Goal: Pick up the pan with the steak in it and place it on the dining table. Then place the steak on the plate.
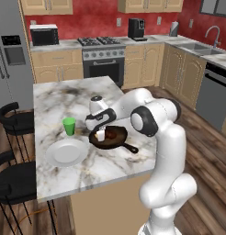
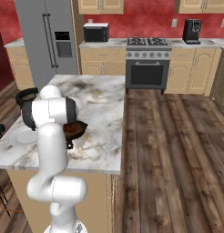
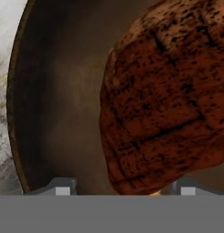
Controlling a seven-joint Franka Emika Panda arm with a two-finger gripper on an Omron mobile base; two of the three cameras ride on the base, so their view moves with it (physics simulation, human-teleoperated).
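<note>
The black pan (image 1: 97,142) rests on the marble dining table (image 1: 64,98), its handle (image 1: 131,148) pointing toward the near right. The reddish-brown steak (image 1: 115,134) lies inside it. My gripper (image 1: 101,136) reaches down into the pan's left half. In the hand view the steak (image 3: 164,100) looms large against the pan floor (image 3: 63,100). The gripper (image 3: 124,189) is open, and its fingertips (image 3: 62,187) stand wide apart on either side of the steak's lower edge. The white plate (image 1: 66,152) sits just left of the pan. In the right base view my arm covers part of the pan (image 2: 77,129).
A small green cup (image 1: 69,126) stands behind the plate. Black stools (image 1: 16,121) line the table's left side. The table's near edge (image 1: 96,181) runs close in front of the pan. The stove (image 1: 102,55) and wall counters stand far behind.
</note>
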